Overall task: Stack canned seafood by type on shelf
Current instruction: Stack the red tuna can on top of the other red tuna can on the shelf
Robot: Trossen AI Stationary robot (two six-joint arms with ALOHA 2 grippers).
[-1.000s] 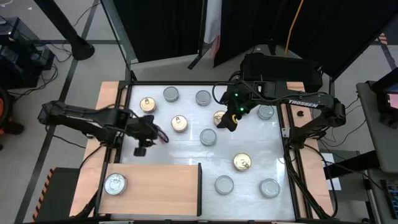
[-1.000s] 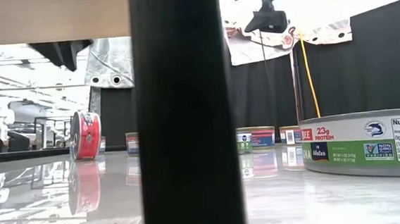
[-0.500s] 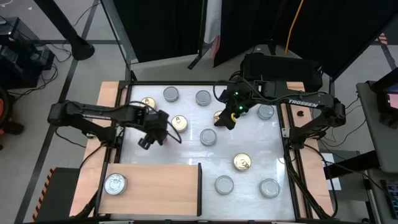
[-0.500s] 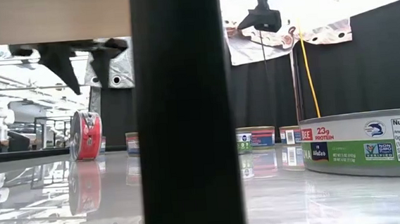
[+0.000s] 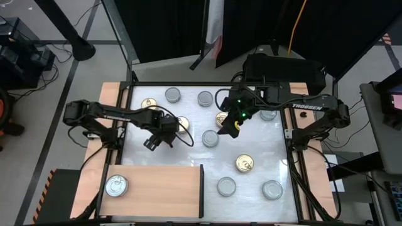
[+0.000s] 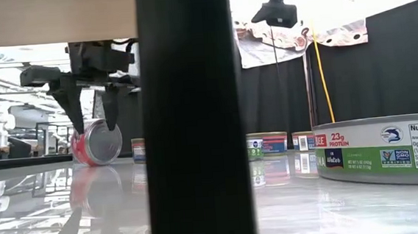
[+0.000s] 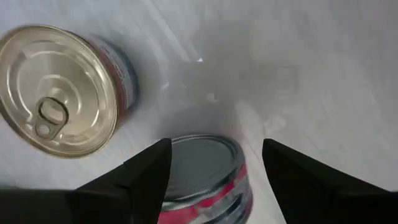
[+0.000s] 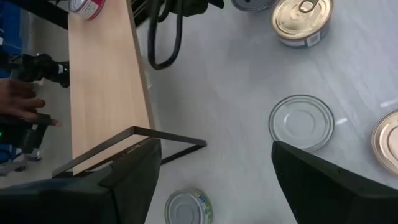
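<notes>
Below the left claw (image 6: 89, 110), whose fingers stand spread with nothing held, a red-labelled tin (image 6: 97, 142) lies tipped on its side on the white tabletop (image 5: 188, 154); the low view shows both fingertips just above its rim, one to each side, though whether they touch it I cannot tell. In the left wrist view this tin (image 7: 202, 177) sits between the two dark fingers, and a gold pull-tab tin (image 7: 65, 90) stands upright just beyond it. Nearer the table's front edge than this claw (image 5: 151, 142) lies the shelf (image 5: 163, 188), a light-brown board bearing one silver-lidded tin (image 5: 116, 185) at its left end.

To the right, a silver-lidded tin (image 5: 211, 138) rests between the two claws. The right claw (image 5: 230, 125) hangs raised above the tabletop, fingers parted and gripping nothing, with a gold-lidded tin (image 5: 221, 118) partly hidden under it. Forward of it sit another gold tin (image 5: 245, 164) and two silver tins (image 5: 226, 186) (image 5: 272, 188).
</notes>
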